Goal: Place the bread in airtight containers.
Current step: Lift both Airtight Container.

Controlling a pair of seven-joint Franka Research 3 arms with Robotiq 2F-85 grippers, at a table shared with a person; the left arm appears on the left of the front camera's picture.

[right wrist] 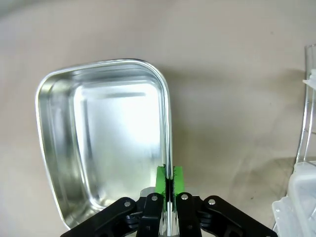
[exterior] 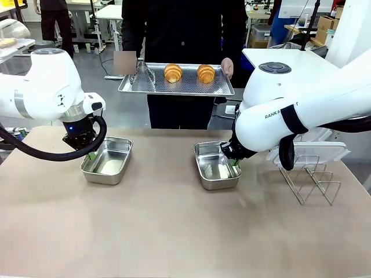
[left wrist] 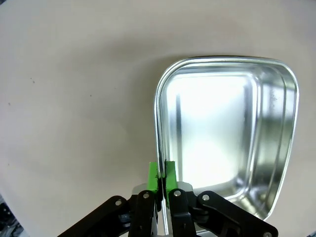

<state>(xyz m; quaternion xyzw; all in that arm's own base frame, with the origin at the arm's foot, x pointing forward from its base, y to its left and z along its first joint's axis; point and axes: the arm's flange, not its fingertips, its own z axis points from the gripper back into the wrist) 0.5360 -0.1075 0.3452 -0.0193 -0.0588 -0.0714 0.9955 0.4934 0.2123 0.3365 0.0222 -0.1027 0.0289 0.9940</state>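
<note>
1. The left gripper [exterior: 90, 155] [left wrist: 162, 170] is clamped on the rim of the left container [exterior: 110, 165] [left wrist: 217, 138]. Its green pads [left wrist: 154, 173] are pressed together with the thin steel wall between them, about midway along the tin's outer side.
2. The right gripper [exterior: 233, 165] [right wrist: 169, 175] pinches the right container [exterior: 213, 168] [right wrist: 113, 138] in the same way. Its pads [right wrist: 161, 177] are closed over the long edge on the side facing the wire rack [exterior: 313, 179].
3. Both tins sit flat on the table [exterior: 174, 231], open side up, with bare shiny floors.
4. The two tins are well apart, and an open strip of tabletop lies between them. The near half of the table is open surface.
5. To the right of the right container, the rack stands near the tin with clear lids [exterior: 313, 145] [right wrist: 296, 197] leaning on it. This leaves little room on that side.
6. The bread is off the table. Two croissants [exterior: 173, 72] [exterior: 206, 73] lie side by side on a perforated metal tray [exterior: 188, 86].
7. A person at the far edge holds the tray level above the table's far side, with one hand [exterior: 227, 66] at its right rim.
8. The tray hangs roughly over the gap between the tins.
</note>
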